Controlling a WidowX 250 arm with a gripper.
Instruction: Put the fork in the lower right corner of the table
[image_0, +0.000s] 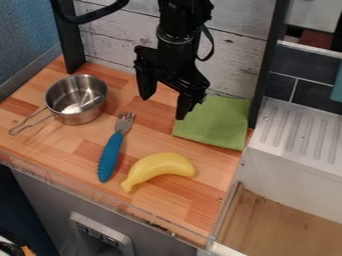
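The black gripper (162, 102) hangs over the back middle of the wooden table (177, 200), its two fingers spread wide with nothing between them. In front of it and a little to its left lies the fork (112, 150), with blue handle toward the front edge and metal tines pointing back. The fork is flat on the wood, between the pot and the banana, apart from the gripper.
A metal pot (77, 100) stands at the left, its handle toward the front left. A yellow banana (159, 168) lies right of the fork's handle. A green cloth (215, 122) is at the back right. Beyond the table's right edge is a white sink unit (294, 160).
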